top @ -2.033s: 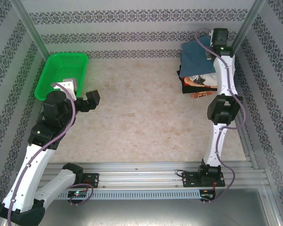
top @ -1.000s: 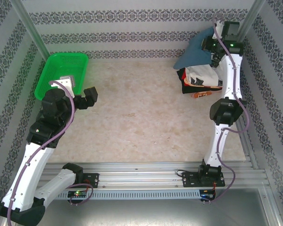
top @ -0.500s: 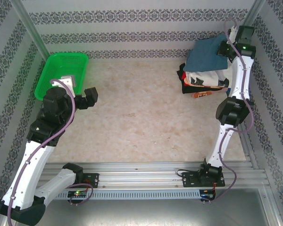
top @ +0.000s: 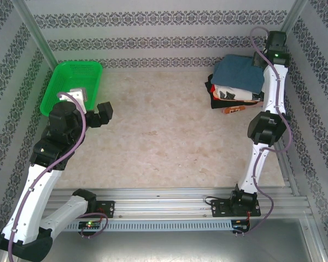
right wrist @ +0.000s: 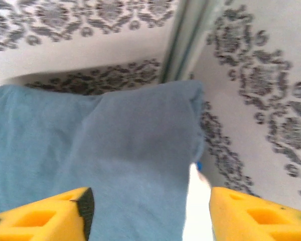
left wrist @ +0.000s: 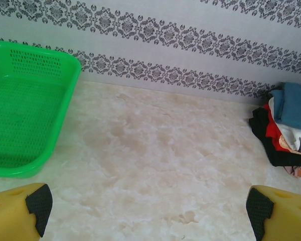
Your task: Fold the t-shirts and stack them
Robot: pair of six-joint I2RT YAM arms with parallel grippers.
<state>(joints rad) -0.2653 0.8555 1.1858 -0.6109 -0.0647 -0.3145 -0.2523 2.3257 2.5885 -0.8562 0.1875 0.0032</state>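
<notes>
Top external view first: the pile of t-shirts (top: 235, 90) sits in the far right corner of the worktop (top: 164, 142), close to the patterned wall. A slate-blue t-shirt (top: 239, 73) lies folded on top. Under it is a white printed t-shirt (top: 236, 93) with black and orange marks, and some orange-printed cloth pokes out at the pile's near edge.

From the left wrist view the same pile shows side-on at the right edge of the picture. A red t-shirt (left wrist: 274, 133) and a black t-shirt (left wrist: 263, 125) are layered beneath the white and blue ones.

The right arm reaches far back to that corner, and the right gripper (top: 261, 60) hangs at the far right edge of the blue shirt. In the right wrist view its jaws stand wide apart. One yellow finger sits at each lower corner, with the blue cloth lying between and beyond them, and neither finger pinches it. A metal corner post (right wrist: 183, 40) rises just behind the cloth.

Over on the left, a green mesh basket (top: 71, 87) stands at the far left of the worktop, flat near the wall. The left gripper (top: 104, 113) hovers just beside its near right corner, above bare worktop. Its jaws are spread wide too, with nothing in them, and they point across the worktop toward the pile, well apart from it.
</notes>
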